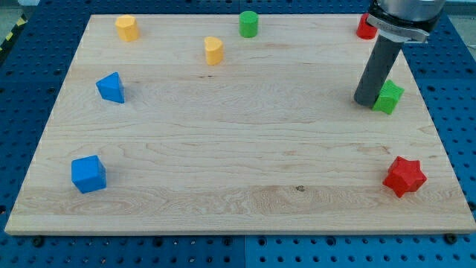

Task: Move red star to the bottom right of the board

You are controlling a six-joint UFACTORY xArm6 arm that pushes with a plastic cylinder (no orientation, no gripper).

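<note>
The red star [404, 176] lies near the bottom right corner of the wooden board [238, 149]. My tip [366, 103] rests on the board at the right side, touching or just left of a green star-like block [388, 97]. The tip is well above the red star in the view, about a hundred pixels away. The rod rises from the tip toward the view's top right.
A red block [364, 27] sits at the top right, partly hidden by the arm. A green cylinder [248, 24] is at top centre. Two yellow blocks [127, 27] [213, 50] are at top left. A blue triangle-like block [111, 88] and a blue cube [88, 174] are on the left.
</note>
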